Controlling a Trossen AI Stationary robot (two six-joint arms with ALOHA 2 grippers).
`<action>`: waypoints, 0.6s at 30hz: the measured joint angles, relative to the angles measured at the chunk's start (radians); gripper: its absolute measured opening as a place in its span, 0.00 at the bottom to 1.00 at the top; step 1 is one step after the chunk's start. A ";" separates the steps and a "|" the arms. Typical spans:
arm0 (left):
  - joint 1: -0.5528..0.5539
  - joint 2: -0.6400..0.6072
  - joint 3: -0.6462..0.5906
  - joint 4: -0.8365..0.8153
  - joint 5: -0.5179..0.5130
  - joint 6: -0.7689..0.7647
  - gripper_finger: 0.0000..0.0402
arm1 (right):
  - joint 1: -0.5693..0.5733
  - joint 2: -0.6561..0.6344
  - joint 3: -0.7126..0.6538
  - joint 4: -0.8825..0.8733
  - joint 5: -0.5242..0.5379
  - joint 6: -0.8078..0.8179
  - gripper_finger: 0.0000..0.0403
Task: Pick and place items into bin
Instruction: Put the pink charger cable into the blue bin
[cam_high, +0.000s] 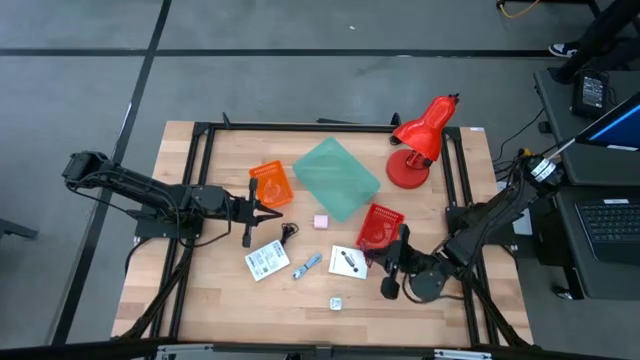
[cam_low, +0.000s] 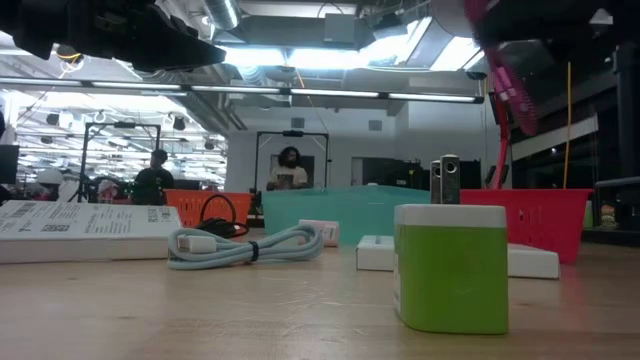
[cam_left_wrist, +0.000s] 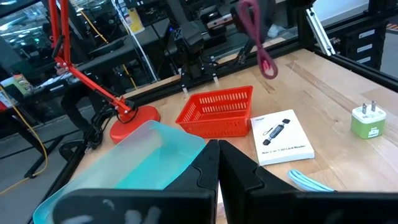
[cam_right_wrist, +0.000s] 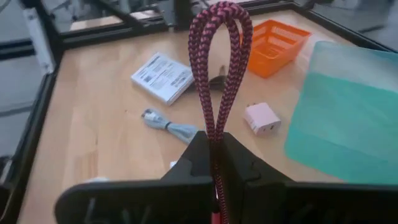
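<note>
My right gripper (cam_right_wrist: 214, 146) hovers near the red basket (cam_high: 380, 228), shut on a maroon braided cable (cam_right_wrist: 219, 56). My left gripper (cam_left_wrist: 217, 163) is shut and empty, beside the orange basket (cam_high: 270, 186). The teal bin (cam_high: 336, 178) lies between the two baskets. On the table lie two white printed cards (cam_high: 267, 261) (cam_high: 348, 262), a blue-white cable (cam_high: 307, 265), a pink cube (cam_high: 321, 222), a black cable (cam_high: 288, 232) and a small green-and-white charger (cam_high: 336, 302). My right gripper pinches the maroon cable between its two fingers, just below its doubled-over loop (cam_right_wrist: 214, 124). The loop sticks out past the fingertips. In the left wrist view the cable (cam_left_wrist: 258, 37) hangs clear above the table. The rest of the cable is hidden behind the fingers.
A red desk lamp (cam_high: 420, 140) stands at the far right, its base next to the teal bin. Black frame rails (cam_high: 200, 180) run along the table's left, right and far sides. Bare wood shows along the near edge (cam_high: 230, 310).
</note>
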 joint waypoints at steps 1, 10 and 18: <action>0.000 0.000 0.000 0.000 0.000 0.000 0.00 | -0.011 0.000 0.000 0.000 0.000 0.013 0.00; 0.000 0.000 0.000 0.000 0.000 -0.001 0.00 | -0.075 0.000 0.000 -0.001 0.003 0.034 0.00; 0.000 0.000 0.000 -0.005 0.007 -0.043 0.00 | -0.097 0.000 0.000 -0.001 0.002 0.026 0.00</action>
